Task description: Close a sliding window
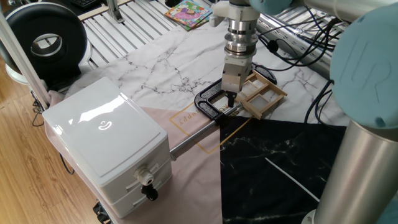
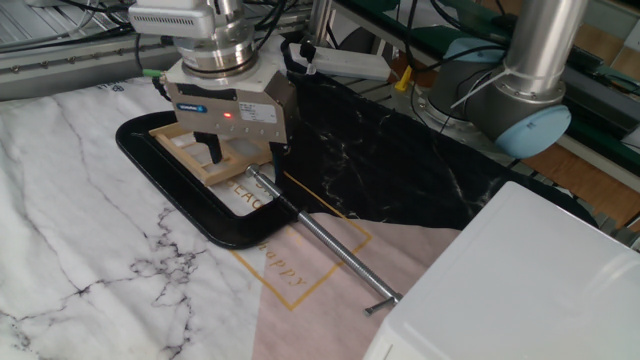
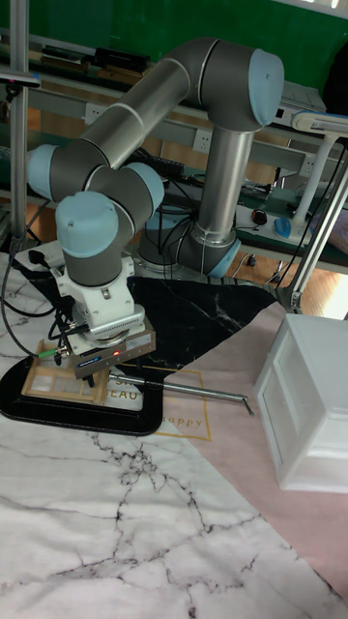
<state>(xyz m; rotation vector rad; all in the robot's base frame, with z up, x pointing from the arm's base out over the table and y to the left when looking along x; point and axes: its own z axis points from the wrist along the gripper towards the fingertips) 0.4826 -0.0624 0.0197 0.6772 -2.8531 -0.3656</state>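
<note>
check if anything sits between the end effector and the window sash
Nothing visible does. The end effector is already down at the sash, its fingers reaching the end of the sash nearest the open part of the black clamp. Whether they touch the wood cannot be told.

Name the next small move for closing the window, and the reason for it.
Probably a short push of the wooden sash along its wooden frame toward its uncovered end. The gripper sits low at the sash's inner edge, and part of the frame opening is not yet covered, so the window looks partly open.
</note>
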